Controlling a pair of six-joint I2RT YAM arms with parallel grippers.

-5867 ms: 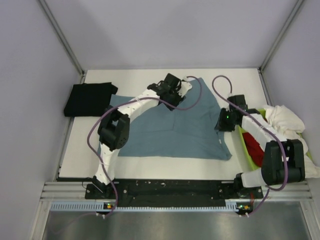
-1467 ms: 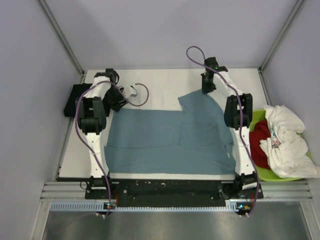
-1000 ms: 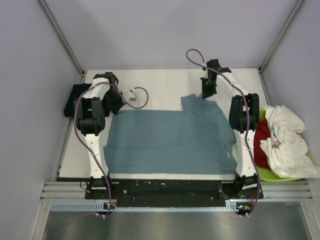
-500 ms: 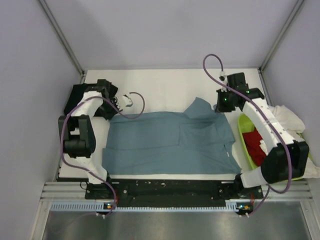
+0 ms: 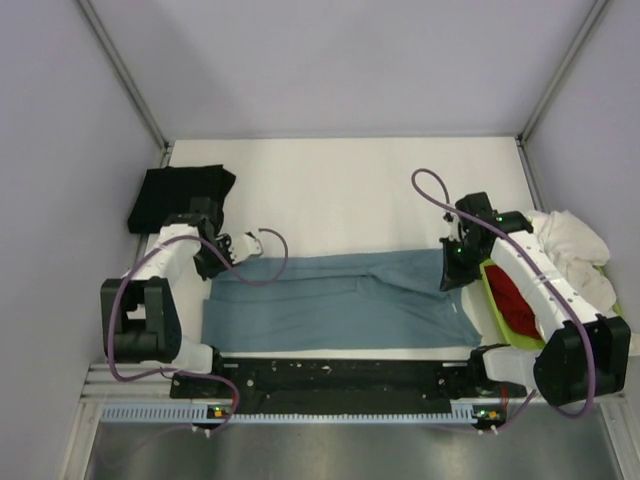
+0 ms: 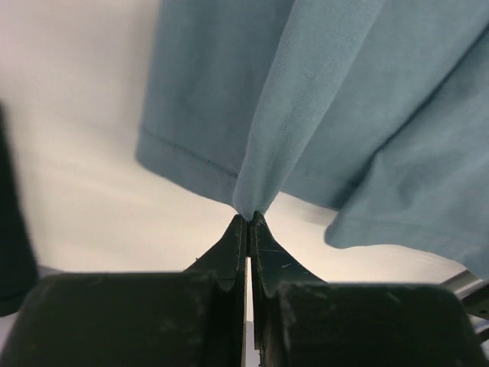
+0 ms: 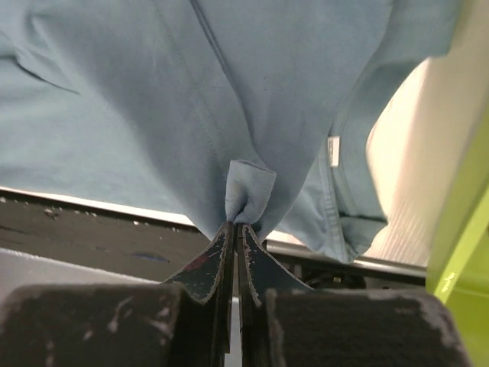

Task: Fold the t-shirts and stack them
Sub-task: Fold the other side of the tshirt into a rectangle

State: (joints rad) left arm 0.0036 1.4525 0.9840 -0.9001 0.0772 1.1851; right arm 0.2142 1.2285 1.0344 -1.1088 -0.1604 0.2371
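From above, the soft slate-blue cloth t-shirt [image 5: 340,300] lies in a long band along the near edge of the white table [image 5: 330,190]. My left gripper [image 5: 222,262] holds one end and my right gripper [image 5: 452,270] the other.

Left wrist: my fingers [image 6: 229,252] are pressed tight on a thin pinch of hem, which could slip out under a pull.

Right wrist: both fingers are clamped on a bunched tuck near the lime-green plastic bin [image 7: 462,191]. Uneven tension would skew the fold.

The top view looks down on the whole table [image 5: 350,190], while both wrist views face, very close, the same slate-blue t-shirt [image 5: 330,308].
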